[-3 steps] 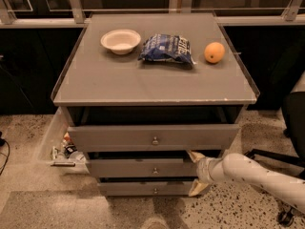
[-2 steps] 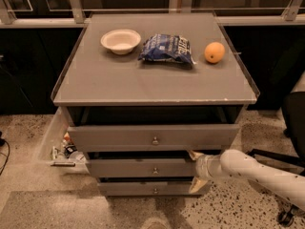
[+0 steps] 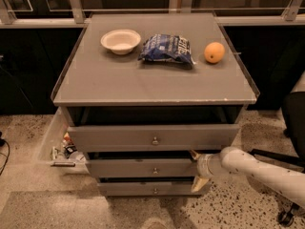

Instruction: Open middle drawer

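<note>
The gripper (image 3: 196, 170) sits at the right end of the middle drawer (image 3: 143, 167), fingers spread wide above and below its front. Left of it, the knob (image 3: 155, 170) is untouched.

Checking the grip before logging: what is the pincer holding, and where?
The pincer straddles the right end of the middle drawer front, not its knob.
</note>
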`<state>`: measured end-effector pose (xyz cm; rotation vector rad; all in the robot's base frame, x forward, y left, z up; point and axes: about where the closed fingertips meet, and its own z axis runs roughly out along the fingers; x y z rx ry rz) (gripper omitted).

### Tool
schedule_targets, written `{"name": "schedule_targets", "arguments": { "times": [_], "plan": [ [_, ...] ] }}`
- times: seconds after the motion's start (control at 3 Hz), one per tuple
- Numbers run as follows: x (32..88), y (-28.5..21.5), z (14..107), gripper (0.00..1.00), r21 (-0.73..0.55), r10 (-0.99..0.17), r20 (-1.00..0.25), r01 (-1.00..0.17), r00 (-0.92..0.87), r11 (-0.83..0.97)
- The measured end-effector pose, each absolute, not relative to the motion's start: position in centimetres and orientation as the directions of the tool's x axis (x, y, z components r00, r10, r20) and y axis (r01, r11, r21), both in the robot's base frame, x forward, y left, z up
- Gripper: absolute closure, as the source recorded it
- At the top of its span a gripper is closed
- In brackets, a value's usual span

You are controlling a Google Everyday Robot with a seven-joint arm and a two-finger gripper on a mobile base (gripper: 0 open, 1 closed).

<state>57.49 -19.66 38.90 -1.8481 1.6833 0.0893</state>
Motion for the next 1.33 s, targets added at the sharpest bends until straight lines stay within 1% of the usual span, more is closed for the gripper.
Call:
{"name": "schedule_targets", "arguments": {
  "times": [0.33, 1.33],
  "plan": [
    [57.52, -19.71, 38.86, 0.18, -0.398, -0.875, -0.449, -0.917, 0.181, 0.014],
    [56.67, -18.87, 39.74, 0.87, -0.399, -0.851, -0.475, -0.917, 0.224, -0.018]
  ]
}}
